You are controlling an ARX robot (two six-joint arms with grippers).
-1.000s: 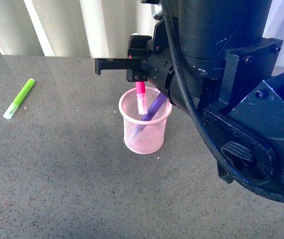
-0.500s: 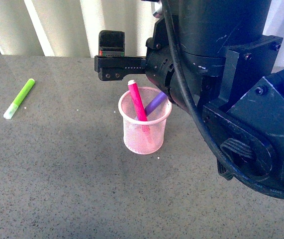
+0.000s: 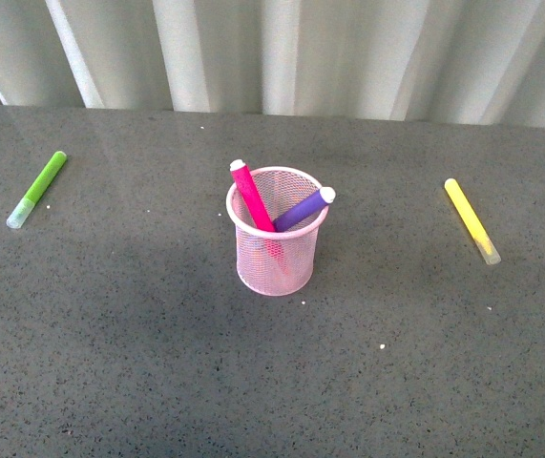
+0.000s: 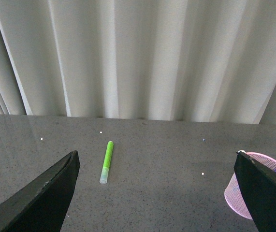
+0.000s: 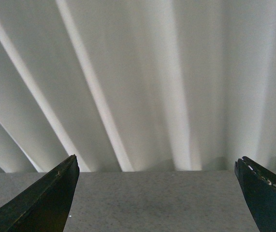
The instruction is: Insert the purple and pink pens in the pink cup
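With both markers leaning inside the pink cup [image 3: 278, 232], the job looks finished — the pink pen [image 3: 252, 196] tilts toward the left rim, the purple pen [image 3: 304, 208] toward the right, each propped by the mesh wall. Both grippers — left gripper [image 4: 157, 193], right gripper [image 5: 157, 193] — hang spread wide, holding nothing. A green marker [image 3: 36, 189] and yellow marker [image 3: 471, 220] lie well apart on the table [image 3: 138, 363], rightly left alone.

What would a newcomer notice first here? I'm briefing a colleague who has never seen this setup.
The pink cup at the middle of the grey table, with the pink pen and the purple pen leaning crosswise out of it. Next, two stray markers lying flat: the green marker far to the left, the yellow marker to the right.
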